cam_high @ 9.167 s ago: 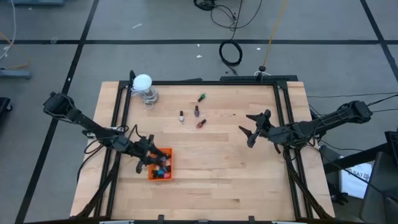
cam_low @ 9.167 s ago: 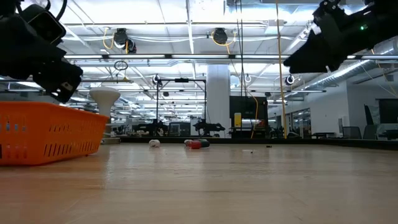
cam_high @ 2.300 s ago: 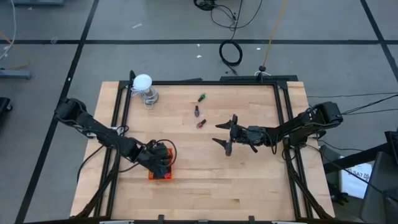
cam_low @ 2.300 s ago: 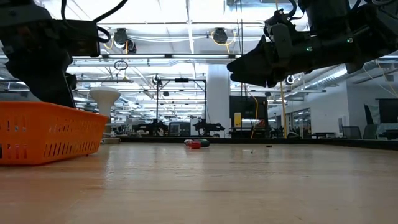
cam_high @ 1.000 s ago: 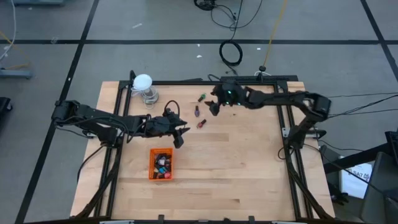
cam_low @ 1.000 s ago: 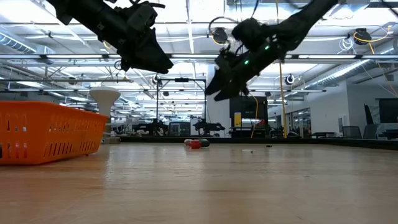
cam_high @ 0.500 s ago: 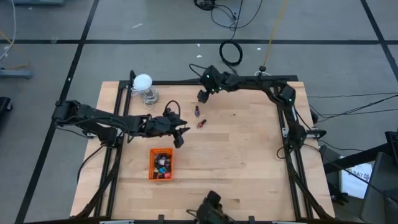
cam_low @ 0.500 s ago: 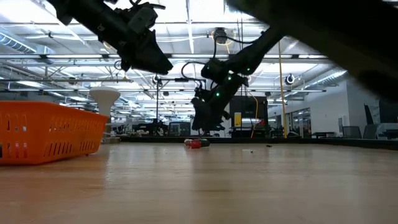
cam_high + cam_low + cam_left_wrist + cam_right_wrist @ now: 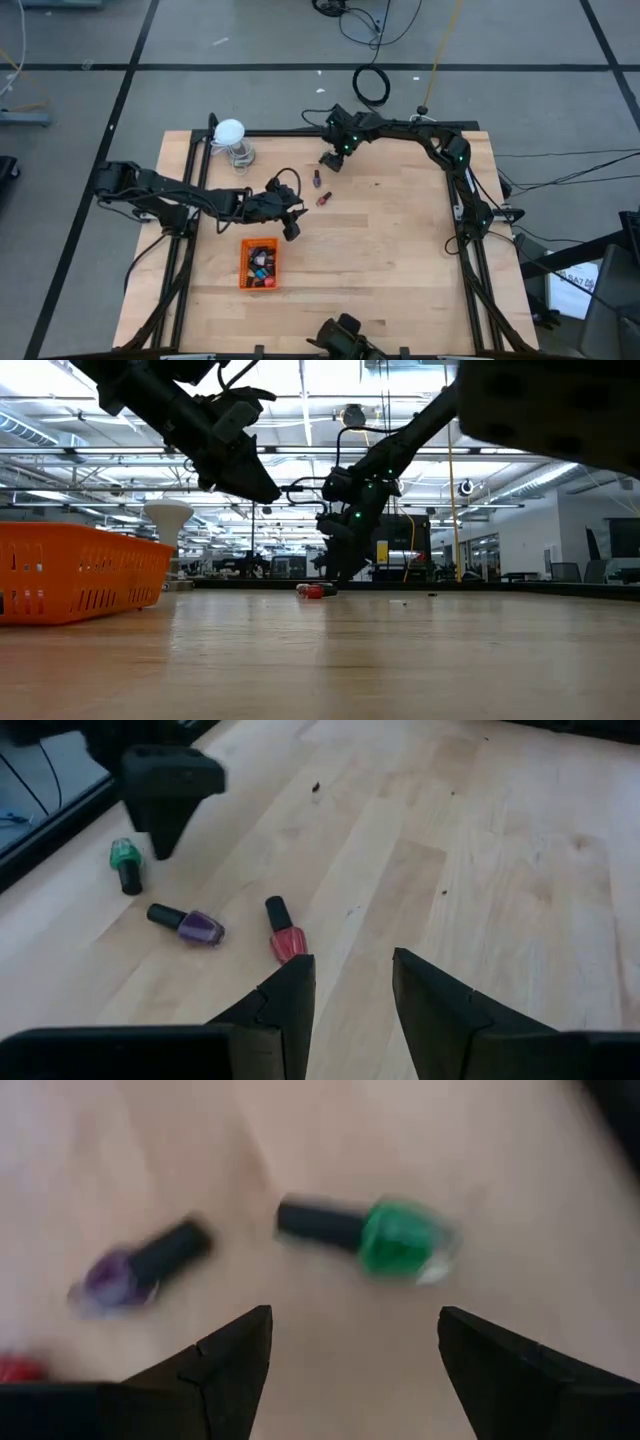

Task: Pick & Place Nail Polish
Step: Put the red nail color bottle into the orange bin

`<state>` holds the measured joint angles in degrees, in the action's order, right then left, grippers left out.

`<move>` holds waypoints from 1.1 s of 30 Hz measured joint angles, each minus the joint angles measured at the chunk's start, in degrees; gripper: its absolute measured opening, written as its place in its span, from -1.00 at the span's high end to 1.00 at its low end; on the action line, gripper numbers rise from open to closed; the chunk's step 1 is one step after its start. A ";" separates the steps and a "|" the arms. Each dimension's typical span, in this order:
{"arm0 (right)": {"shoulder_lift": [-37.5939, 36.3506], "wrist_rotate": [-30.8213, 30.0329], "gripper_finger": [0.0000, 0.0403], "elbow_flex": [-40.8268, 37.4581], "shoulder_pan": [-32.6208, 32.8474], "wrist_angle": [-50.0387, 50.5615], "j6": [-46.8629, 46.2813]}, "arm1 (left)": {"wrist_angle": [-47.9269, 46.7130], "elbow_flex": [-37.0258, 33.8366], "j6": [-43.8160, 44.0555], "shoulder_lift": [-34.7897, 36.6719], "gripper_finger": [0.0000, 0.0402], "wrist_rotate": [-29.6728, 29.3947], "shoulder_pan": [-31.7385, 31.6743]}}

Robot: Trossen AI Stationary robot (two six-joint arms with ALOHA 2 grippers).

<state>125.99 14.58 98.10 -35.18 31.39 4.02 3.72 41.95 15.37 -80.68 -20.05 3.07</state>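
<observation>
Three nail polish bottles lie on their sides on the wooden table: a green one, a purple one and a red one. More bottles lie in the orange tray. My right gripper is open and hovers low just above the green bottle, which lies ahead of its fingertips. My left gripper is open and empty, above the table between the tray and the red bottle.
A white ball on a clear stand sits at the far left corner. Black frame rails run along the table's sides. Bare wood lies to the right of the bottles. A dark object shows at the near edge.
My right gripper has gone toward the table's far left and down, and now stands low over the green bottle. My left gripper has moved clear of the tray and stayed open. A white bottle is gone from the table; the other three have not moved.
</observation>
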 joint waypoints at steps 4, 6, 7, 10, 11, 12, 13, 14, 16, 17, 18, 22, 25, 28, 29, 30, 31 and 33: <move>0.07 -0.12 -0.34 0.00 0.39 3.14 4.50 | -0.05 0.00 0.40 0.00 0.34 0.02 0.00; 0.04 -3.73 -0.34 0.00 0.87 2.75 6.88 | -0.04 0.00 0.84 0.00 0.34 0.01 0.00; 0.04 -6.05 -0.34 0.00 1.11 1.93 7.23 | -0.02 0.00 1.02 0.00 0.34 0.00 0.00; -0.36 -8.43 -0.34 -0.02 1.25 -1.76 4.35 | -0.02 0.00 1.14 0.00 0.34 0.11 0.00; -0.48 -8.22 -0.34 -0.02 1.20 -3.45 2.94 | -0.02 0.00 1.15 0.00 0.34 0.30 0.00; -0.59 -7.64 -0.34 -0.01 1.18 -5.36 1.83 | -0.02 0.00 1.17 0.00 0.34 0.33 0.00; -0.61 -6.87 -0.34 0.02 1.12 -6.72 1.21 | -0.02 0.00 1.17 0.00 0.34 0.33 0.00; -0.61 -6.58 -0.34 0.02 1.11 -7.45 0.74 | 0.06 0.00 1.14 0.00 0.34 0.37 0.00; -0.50 -5.53 -0.34 -0.02 1.14 -8.38 0.02 | 0.26 0.00 1.17 0.00 0.34 0.41 0.01; -0.48 -5.40 -0.34 -0.02 1.16 -8.94 -0.12 | 0.34 0.00 1.17 0.00 0.34 0.43 0.01; -0.48 -5.41 -0.34 -0.02 1.18 -9.28 -0.27 | 0.40 0.00 1.17 0.00 0.34 0.44 0.00; -0.33 -5.33 -0.34 -0.02 0.09 -8.91 0.02 | 0.78 0.00 1.14 0.00 0.34 0.44 -0.02; 1.26 -1.79 -0.34 0.00 -1.54 -7.91 1.30 | 1.13 0.00 1.30 0.00 0.34 0.45 -0.02; 2.69 5.07 -0.31 0.03 -2.65 -5.33 4.08 | 1.07 0.00 1.72 0.00 0.34 0.47 -0.02; 2.99 6.73 -0.30 0.09 -2.78 -4.29 5.33 | 1.04 0.00 1.98 0.02 0.34 0.48 -0.02; 2.99 6.48 -0.28 0.10 -2.68 -3.34 6.11 | 1.03 0.00 2.41 0.02 0.34 0.52 -0.02; 2.99 6.30 -0.27 0.11 -2.62 -2.45 6.95 | 0.95 0.00 2.84 0.02 0.34 0.56 -0.02; 2.95 7.02 -0.23 0.11 -2.50 -0.63 7.71 | 0.90 0.00 3.04 0.02 0.34 0.57 0.07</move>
<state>128.94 21.60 98.21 -37.68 30.76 11.73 4.62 41.95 18.41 -80.66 -19.49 3.14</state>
